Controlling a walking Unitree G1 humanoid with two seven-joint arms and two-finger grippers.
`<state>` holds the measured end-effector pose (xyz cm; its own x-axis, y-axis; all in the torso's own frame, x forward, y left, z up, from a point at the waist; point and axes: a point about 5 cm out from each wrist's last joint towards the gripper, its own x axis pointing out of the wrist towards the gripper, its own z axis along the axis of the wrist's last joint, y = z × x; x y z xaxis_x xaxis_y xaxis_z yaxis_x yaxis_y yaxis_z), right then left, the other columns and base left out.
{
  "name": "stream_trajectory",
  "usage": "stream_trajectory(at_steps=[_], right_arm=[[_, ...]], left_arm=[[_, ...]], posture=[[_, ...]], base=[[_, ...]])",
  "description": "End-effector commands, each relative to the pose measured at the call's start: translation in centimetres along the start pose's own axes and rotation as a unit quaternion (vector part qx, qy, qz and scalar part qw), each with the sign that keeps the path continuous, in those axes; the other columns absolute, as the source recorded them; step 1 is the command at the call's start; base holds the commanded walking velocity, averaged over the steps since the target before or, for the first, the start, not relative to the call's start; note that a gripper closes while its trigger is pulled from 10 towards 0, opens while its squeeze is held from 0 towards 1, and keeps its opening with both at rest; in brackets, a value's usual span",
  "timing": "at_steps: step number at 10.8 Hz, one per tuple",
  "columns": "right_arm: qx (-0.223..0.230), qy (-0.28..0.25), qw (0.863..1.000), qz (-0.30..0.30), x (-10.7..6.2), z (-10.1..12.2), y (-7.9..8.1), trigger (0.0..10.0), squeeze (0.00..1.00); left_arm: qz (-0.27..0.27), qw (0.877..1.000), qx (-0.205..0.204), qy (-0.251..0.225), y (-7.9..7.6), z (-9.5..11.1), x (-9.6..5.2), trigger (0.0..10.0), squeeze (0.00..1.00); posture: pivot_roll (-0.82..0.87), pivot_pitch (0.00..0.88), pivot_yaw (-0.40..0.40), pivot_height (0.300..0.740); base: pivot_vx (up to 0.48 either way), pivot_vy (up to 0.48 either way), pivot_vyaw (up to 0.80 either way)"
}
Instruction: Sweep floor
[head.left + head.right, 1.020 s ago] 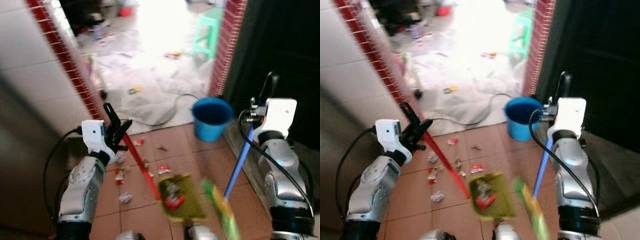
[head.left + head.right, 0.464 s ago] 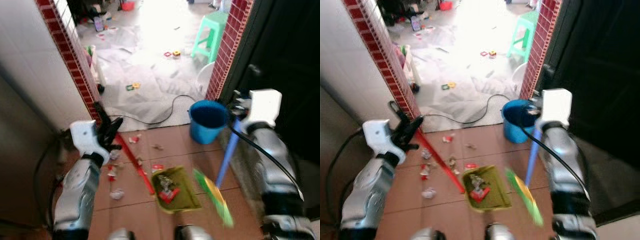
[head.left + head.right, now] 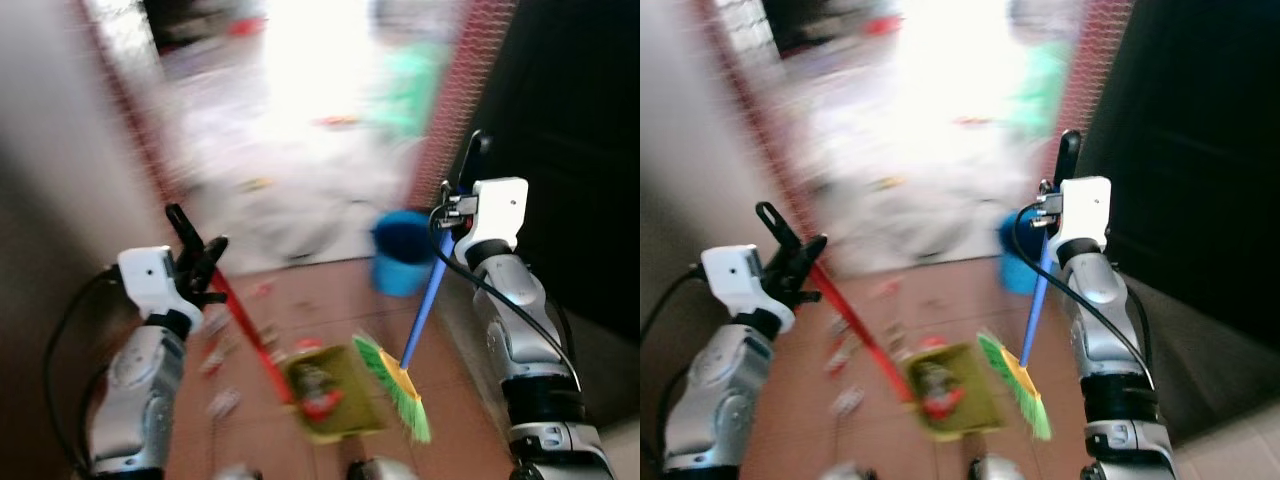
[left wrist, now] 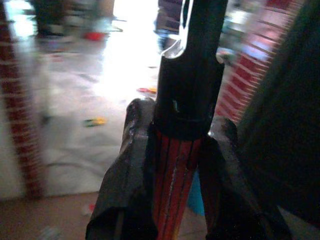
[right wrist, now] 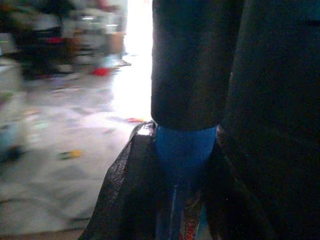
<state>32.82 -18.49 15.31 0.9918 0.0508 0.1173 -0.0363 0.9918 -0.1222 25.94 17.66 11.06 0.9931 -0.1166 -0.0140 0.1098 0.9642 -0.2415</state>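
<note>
The left tool pinches the red dustpan handle; the right tool pinches the blue broom handle; green bristles are just right of the dustpan.

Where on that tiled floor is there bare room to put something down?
Bare tile lies between the green broom head and the blue bucket. Left of the dustpan it is crowded: litter scraps beside the red handle.

Green broom beside dustpan (both blurred), blue bucket
</note>
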Motion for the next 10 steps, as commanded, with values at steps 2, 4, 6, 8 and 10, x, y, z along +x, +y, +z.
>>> stream_trajectory(at_steps=[2,4,6,8,10], right_arm=[[-0.027,-0.026,0.999,-0.025,-0.2,0.9,-1.5,10.0,0.0],[-0.027,-0.027,0.999,-0.031,-0.2,0.9,-1.8,10.0,0.0],[-0.03,-0.026,0.999,-0.033,-0.4,0.7,-1.9,10.0,0.0],[-0.036,-0.02,0.999,-0.034,-0.7,0.3,-2.1,10.0,0.0],[-0.039,-0.02,0.998,-0.033,-0.7,0.3,-2.1,10.0,0.0]], left_arm=[[-0.041,0.998,-0.014,-0.034,-1.6,1.6,1.3,10.0,0.0],[-0.046,0.998,-0.016,-0.036,-1.8,1.8,1.6,10.0,0.0],[-0.048,0.998,-0.027,-0.039,-2.1,2.0,1.8,10.0,0.0],[-0.042,0.997,-0.044,-0.041,-1.8,2.2,1.9,10.0,0.0],[-0.039,0.998,-0.043,-0.035,-1.6,2.1,1.9,10.0,0.0]], posture=[[-0.08,0.0,0.02,0.74],[-0.09,0.0,0.03,0.74],[-0.1,0.0,0.034,0.74],[-0.1,0.0,0.036,0.74],[-0.1,0.0,0.039,0.74]], base=[[0.386,0.0,-0.8],[0.384,0.0,-0.7],[0.388,0.0,0.0],[0.341,0.338,0.0],[0.328,0.351,0.0]])
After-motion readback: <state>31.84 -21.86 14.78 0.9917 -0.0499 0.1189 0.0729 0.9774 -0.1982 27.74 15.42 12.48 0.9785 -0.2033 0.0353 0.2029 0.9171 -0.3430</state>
